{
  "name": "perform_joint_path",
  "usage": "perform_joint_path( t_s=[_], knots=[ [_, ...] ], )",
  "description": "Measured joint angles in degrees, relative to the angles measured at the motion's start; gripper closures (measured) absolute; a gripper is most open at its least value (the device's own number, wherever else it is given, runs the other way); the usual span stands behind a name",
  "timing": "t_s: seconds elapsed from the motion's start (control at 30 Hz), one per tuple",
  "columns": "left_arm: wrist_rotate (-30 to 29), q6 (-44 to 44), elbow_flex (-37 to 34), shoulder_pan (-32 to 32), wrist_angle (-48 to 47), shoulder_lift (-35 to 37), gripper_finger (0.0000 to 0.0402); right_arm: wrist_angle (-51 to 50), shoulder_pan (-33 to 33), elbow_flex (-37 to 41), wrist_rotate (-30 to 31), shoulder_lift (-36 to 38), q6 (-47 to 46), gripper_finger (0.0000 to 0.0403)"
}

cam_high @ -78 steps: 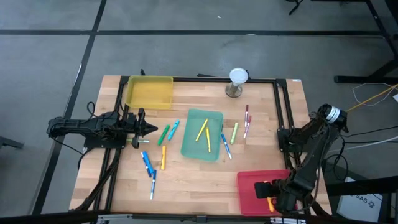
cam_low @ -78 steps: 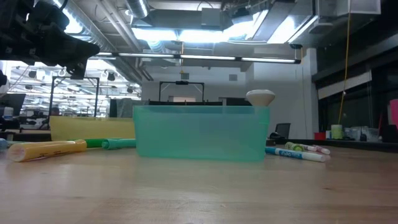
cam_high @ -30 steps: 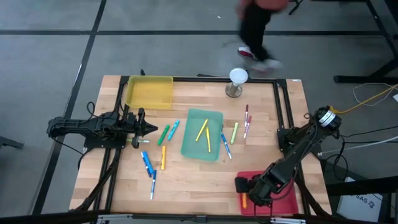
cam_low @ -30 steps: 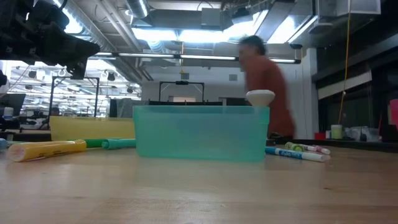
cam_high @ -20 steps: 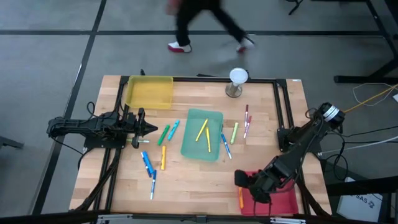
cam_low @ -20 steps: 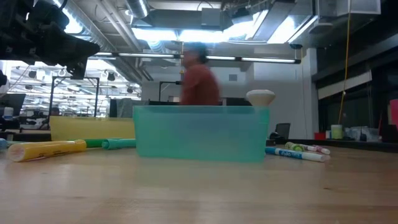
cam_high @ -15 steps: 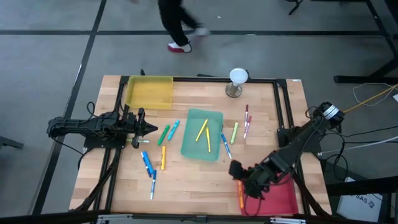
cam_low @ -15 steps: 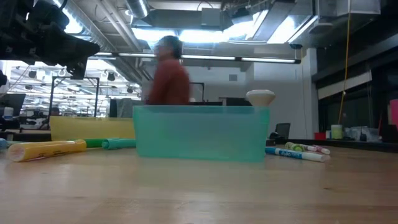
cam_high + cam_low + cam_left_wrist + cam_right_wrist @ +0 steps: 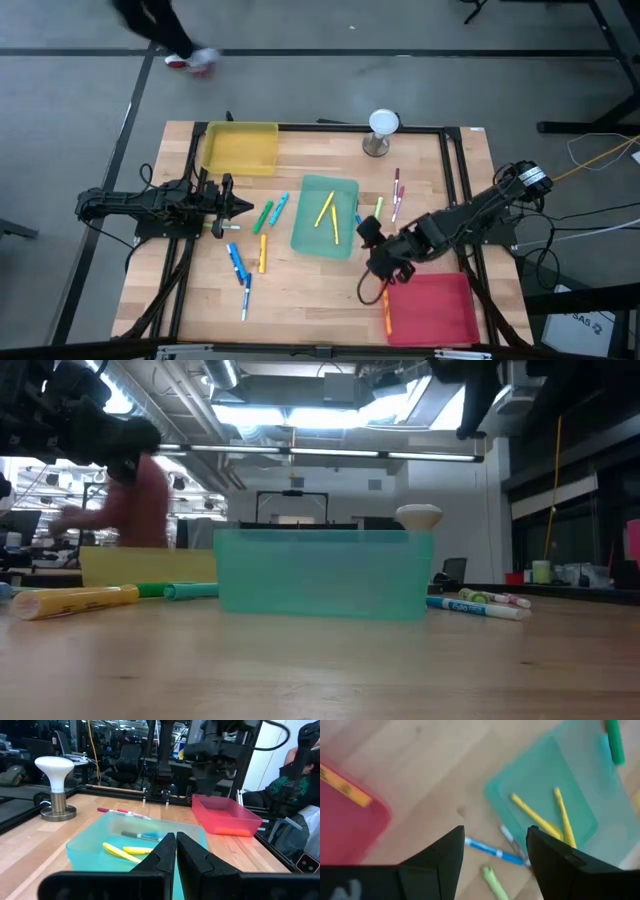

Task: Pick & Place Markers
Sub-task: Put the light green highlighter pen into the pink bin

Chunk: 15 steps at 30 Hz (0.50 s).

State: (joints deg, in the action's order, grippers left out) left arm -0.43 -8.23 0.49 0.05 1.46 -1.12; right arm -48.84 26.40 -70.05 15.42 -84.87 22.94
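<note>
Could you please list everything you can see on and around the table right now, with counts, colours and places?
yellow tray: one, yellow, far left corner
teal tray: one, teal, centre, holding two yellow markers
red tray: one, red, near right corner, an orange marker at its left edge
loose markers: blue, orange, green and teal left of the teal tray; green, red and blue to its right
lamp-like stand: one, white-topped, far edge
person: one, walking past on the floor beyond
left gripper: jaws shut, left side
right gripper: jaws open, right of teal tray
</note>
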Motion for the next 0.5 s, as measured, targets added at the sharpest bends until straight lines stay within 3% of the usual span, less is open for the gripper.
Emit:
perform_joint_path(
  t_s=[0.13,0.33,0.5],
  knots=[
    [0.0,0.0,-0.02,-0.01,0.0,-0.01,0.0389,-0.36,-4.08,2.48,0.02,2.78,2.81,0.0194],
    [0.0,0.0,-0.01,0.0,0.02,0.02,0.039,-0.55,-11.67,7.18,-0.11,7.09,16.52,0.0194],
    [0.0,0.0,-0.02,-0.02,0.02,0.01,0.0389,-1.05,-18.73,9.39,-4.07,8.6,28.36,0.0194]
  ],
)
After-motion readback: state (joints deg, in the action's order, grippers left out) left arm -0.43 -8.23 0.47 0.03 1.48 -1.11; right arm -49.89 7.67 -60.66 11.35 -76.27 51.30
